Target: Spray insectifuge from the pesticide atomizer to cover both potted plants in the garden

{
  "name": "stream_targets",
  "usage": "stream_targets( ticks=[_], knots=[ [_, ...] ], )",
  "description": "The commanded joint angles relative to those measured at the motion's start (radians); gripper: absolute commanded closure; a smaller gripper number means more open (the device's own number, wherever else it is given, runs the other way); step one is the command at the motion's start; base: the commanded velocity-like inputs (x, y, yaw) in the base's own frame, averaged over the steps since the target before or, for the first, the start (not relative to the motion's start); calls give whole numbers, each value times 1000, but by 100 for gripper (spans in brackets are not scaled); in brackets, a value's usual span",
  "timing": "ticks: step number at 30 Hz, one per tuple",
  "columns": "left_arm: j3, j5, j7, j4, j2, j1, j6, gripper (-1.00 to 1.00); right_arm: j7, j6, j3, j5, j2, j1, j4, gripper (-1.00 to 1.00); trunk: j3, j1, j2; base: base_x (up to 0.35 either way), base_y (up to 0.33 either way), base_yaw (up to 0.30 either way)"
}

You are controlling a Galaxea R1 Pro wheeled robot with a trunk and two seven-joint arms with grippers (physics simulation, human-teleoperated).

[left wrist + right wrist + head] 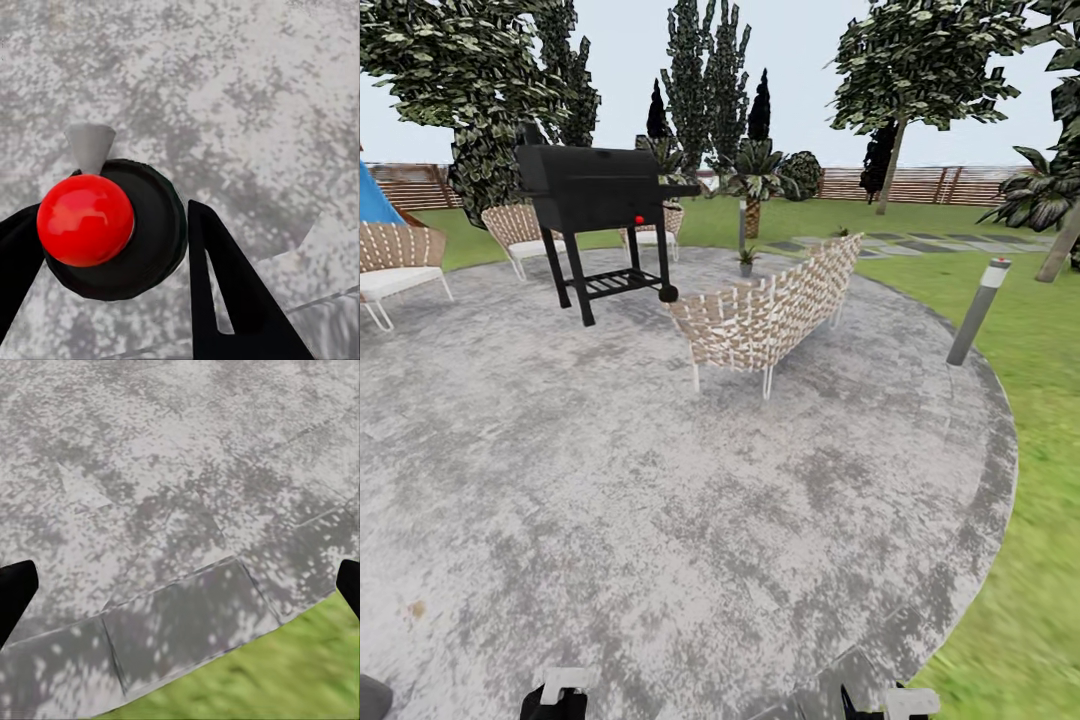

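I stand on the round grey mottled patio (pixel 610 500) of the garden. One small potted plant (pixel 746 262) in a pale pot stands at the patio's far edge, behind the woven sofa. A second small green rosette (pixel 843 232) shows farther back by the stepping stones, too small to make out. The pesticide atomizer is in my left gripper. My left gripper (pixel 112 214) is closed on it over the paving, with a red dome on a black disc (pixel 86 221) seen between its fingers. My right gripper (pixel 184 585) is open wide over the patio's edge, holding nothing.
A black grill (pixel 600 195) and a woven sofa (pixel 770 310) stand ahead. Woven chairs (pixel 520 232) line the left. A grey bollard light (pixel 978 312) rises from the lawn (pixel 1040 420) on the right. Stepping stones (pixel 920 243), trees and a slatted fence (pixel 920 183) lie beyond.
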Motion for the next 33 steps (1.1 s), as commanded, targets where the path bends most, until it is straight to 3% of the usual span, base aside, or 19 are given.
stream_targets(
  ticks=[1,33],
  knots=[
    [-8,7,-1,1,0,0,-3,100,0,-3,-3,5,0,0,0,-100,-1,0,0,216,239,0],
    [-8,6,-1,2,0,0,-3,100,-3,-4,-7,3,-1,0,-3,-100,-1,0,0,256,231,0]
  ],
)
